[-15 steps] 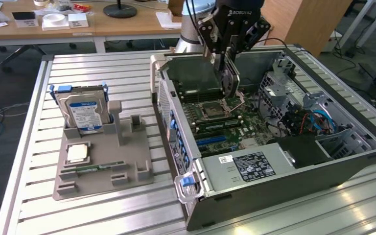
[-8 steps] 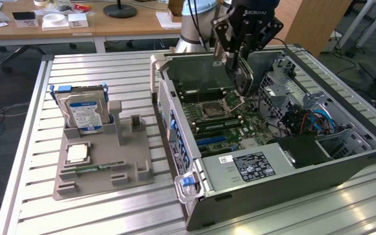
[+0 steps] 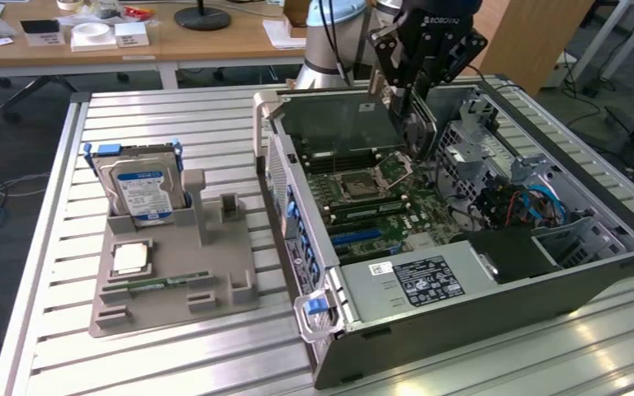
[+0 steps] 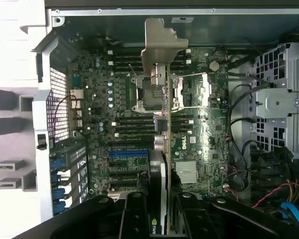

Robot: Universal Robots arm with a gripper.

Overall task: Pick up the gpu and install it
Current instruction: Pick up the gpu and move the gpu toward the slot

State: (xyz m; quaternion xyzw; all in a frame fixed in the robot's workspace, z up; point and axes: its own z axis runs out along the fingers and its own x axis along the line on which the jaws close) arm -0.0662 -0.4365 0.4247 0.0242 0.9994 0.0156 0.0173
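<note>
- Gpu (image 4: pixel 158 199) is picked up: your gripper (image 3: pixel 411 82) is clenched on it.
- It hangs at the open case's (image 3: pixel 581 272) twelve o'clock in the exterior view, apparently not yet seated.

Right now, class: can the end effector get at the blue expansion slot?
Probably yes: the computer case lies open and nothing covers the blue expansion slot, though the end effector is gripping the gpu.

gpu (image 4: pixel 162 50): matt silvery metal bracket | table (image 3: pixel 185 363): ribbed shiny metal | stand (image 3: pixel 168 309): matt grey plastic
</note>
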